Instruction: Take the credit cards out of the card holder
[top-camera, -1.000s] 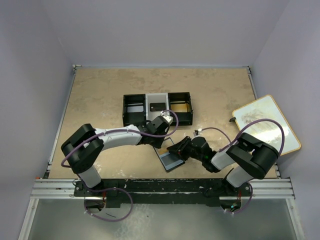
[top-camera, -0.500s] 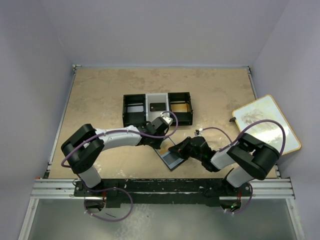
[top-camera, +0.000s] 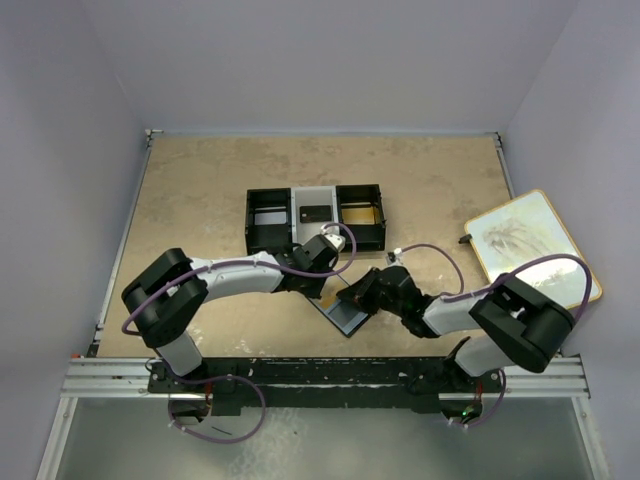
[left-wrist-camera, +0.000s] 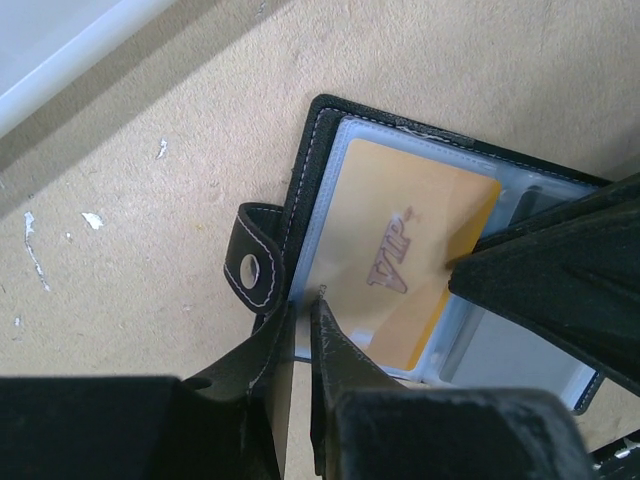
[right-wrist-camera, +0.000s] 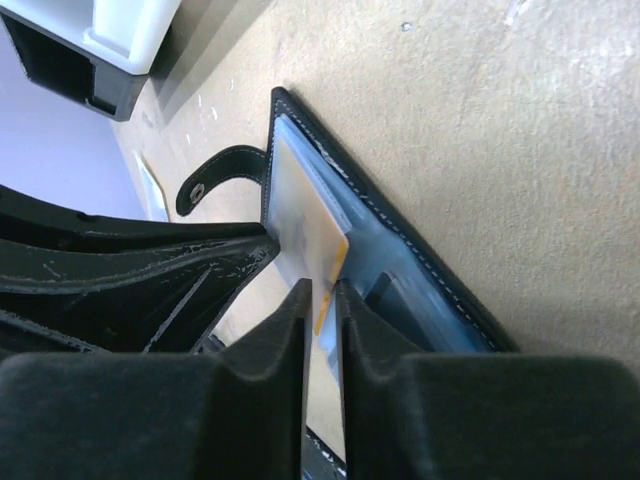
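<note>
On the left of the tan table (top-camera: 200, 200), the left arm (top-camera: 230, 272) reaches from its base toward the middle. At its tip, the left gripper (left-wrist-camera: 303, 315) sits at the left edge of the card holder (left-wrist-camera: 314, 170), just beside the snap strap (left-wrist-camera: 252, 268) that sticks out from the black cover. Its jaws stand almost together. The edge of the cover and clear sleeve runs into the thin slit between them, so the card holder is pinched there.

Farther up the table stands a black-and-white tray (top-camera: 265, 192) with three compartments. A small dark card (top-camera: 315, 212) lies flat in its white middle one.

The card holder lies open on the table near the front edge, between the two arms, with its pale-blue sleeves facing up. A gold credit card (left-wrist-camera: 400, 250) marked VIP shows in the left sleeve; how far it sticks out I cannot tell. The right gripper (right-wrist-camera: 322, 290) meets that card from the right. Its jaws are nearly closed, with the card's gold edge caught in the narrow gap between them. The right arm (top-camera: 450, 310) stretches low across the table behind it.

At the far right, well apart from the card holder, a white board (top-camera: 525, 245) with a pale wooden rim lies at an angle by the table's edge.
</note>
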